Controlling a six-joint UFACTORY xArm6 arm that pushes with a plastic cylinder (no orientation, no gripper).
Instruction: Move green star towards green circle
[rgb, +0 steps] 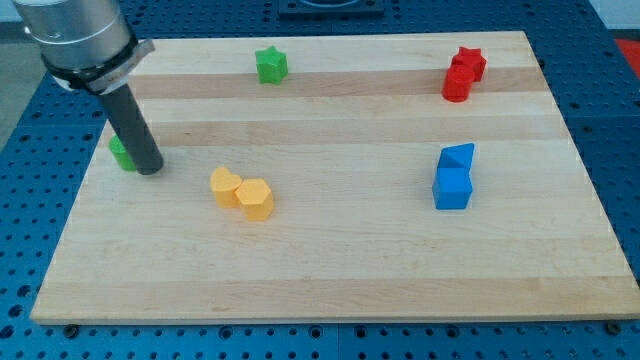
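The green star (270, 65) sits near the view's top, left of centre, on the wooden board (330, 260). The green circle (121, 153) lies at the view's left and is mostly hidden behind my rod. My tip (149, 169) rests on the board right beside the green circle, on its right side. The star is far from my tip, up and to the right.
A yellow heart (225, 186) and a yellow hexagon (256, 199) touch each other right of my tip. A red star (469, 62) and a red cylinder (456, 84) sit at the top right. A blue triangle (458, 156) and a blue cube (452, 188) sit at the right.
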